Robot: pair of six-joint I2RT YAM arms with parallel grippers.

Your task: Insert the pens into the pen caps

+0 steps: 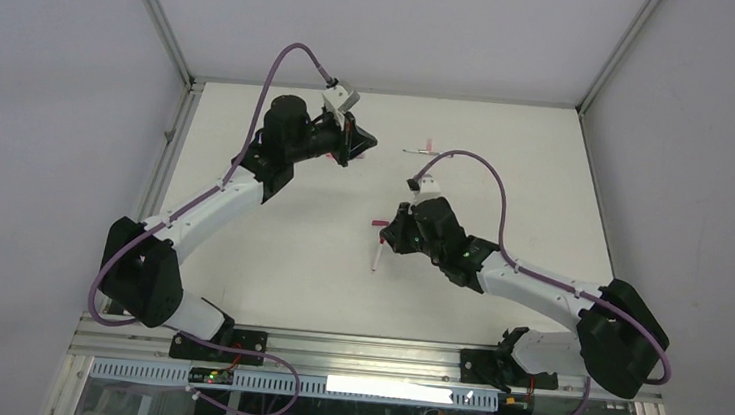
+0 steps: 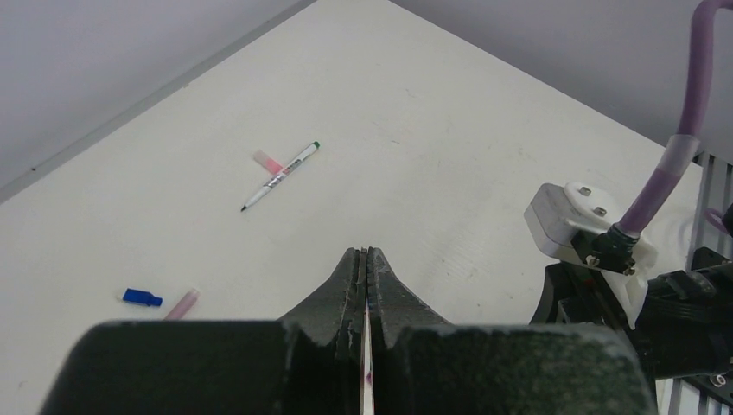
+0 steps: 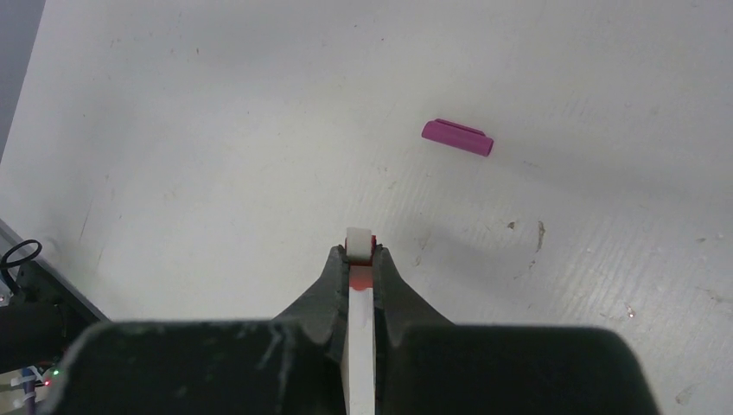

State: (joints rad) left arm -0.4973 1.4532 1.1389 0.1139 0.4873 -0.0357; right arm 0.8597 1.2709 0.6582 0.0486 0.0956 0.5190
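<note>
The white table (image 1: pixel 308 273) before me carries a green-tipped pen (image 2: pixel 279 175), a pale pink cap (image 2: pixel 269 162) just beside its barrel. A blue cap (image 2: pixel 141 297) and a pink tube (image 2: pixel 182 304) lie close together. A magenta cap (image 3: pixel 458 137) lies alone.

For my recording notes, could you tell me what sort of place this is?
Likely a robot lab test cell: a left arm and right arm bolted to a white table, grey walls, aluminium frame rails.
</note>
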